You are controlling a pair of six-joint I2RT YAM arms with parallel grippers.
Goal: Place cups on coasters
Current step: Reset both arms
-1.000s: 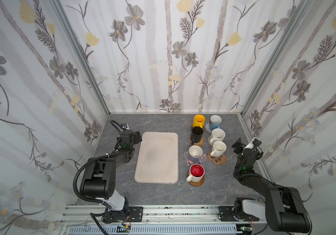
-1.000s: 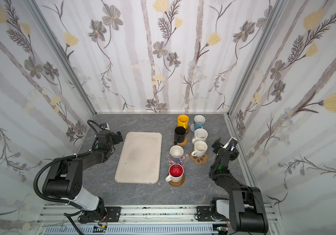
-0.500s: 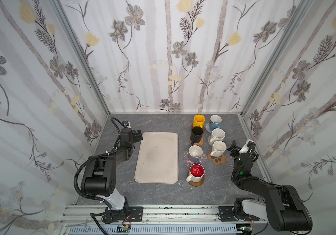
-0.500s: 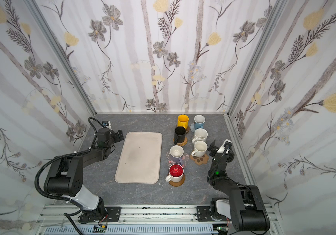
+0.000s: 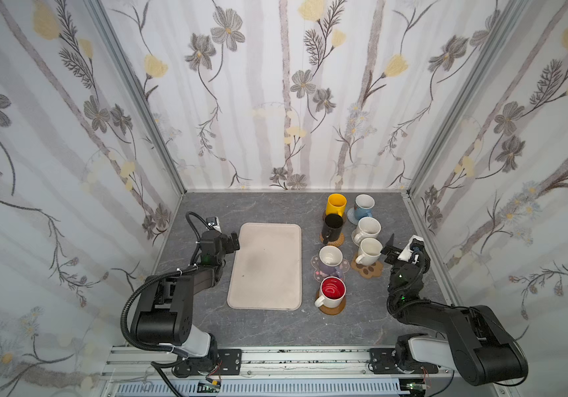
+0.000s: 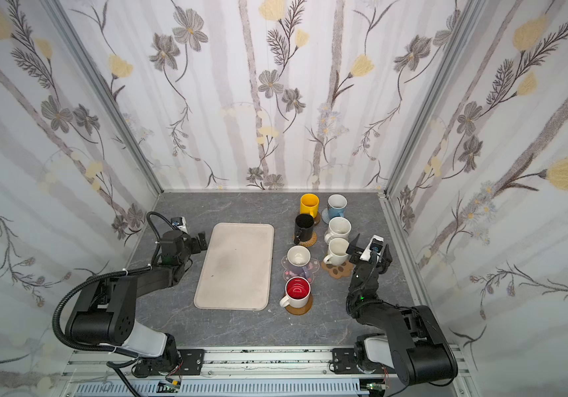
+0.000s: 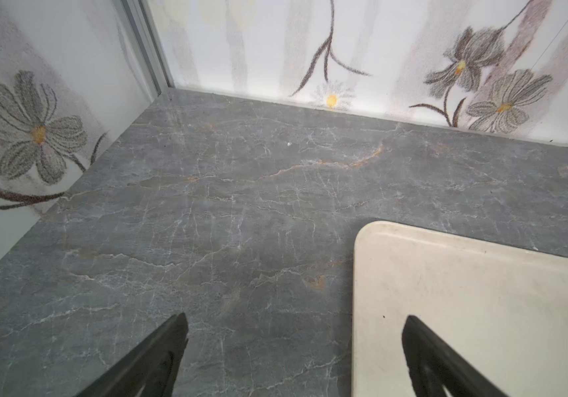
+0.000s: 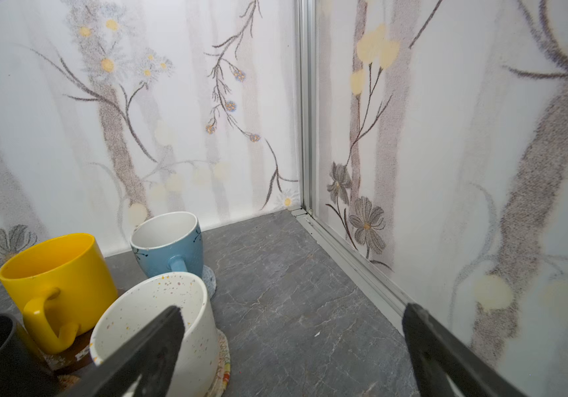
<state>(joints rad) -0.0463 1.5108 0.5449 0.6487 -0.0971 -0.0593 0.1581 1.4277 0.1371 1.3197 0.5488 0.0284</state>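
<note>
Seven cups (image 5: 332, 292) sit on seven coasters (image 5: 368, 269), all to the left of our right gripper (image 8: 292, 309), the nearest white cup (image 5: 369, 251) just beside its wide, empty jaws. Our left gripper (image 7: 296, 318) gapes empty too. We judge the job done: lift clear straight, without brushing that rim.

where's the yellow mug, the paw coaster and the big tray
yellow mug (image 5: 334, 208), in a top view, on its outer wall below the rim.
paw coaster (image 5: 368, 271), in a top view, on its uncovered near part.
tray (image 5: 264, 271), in a top view, on its bare middle.
</note>
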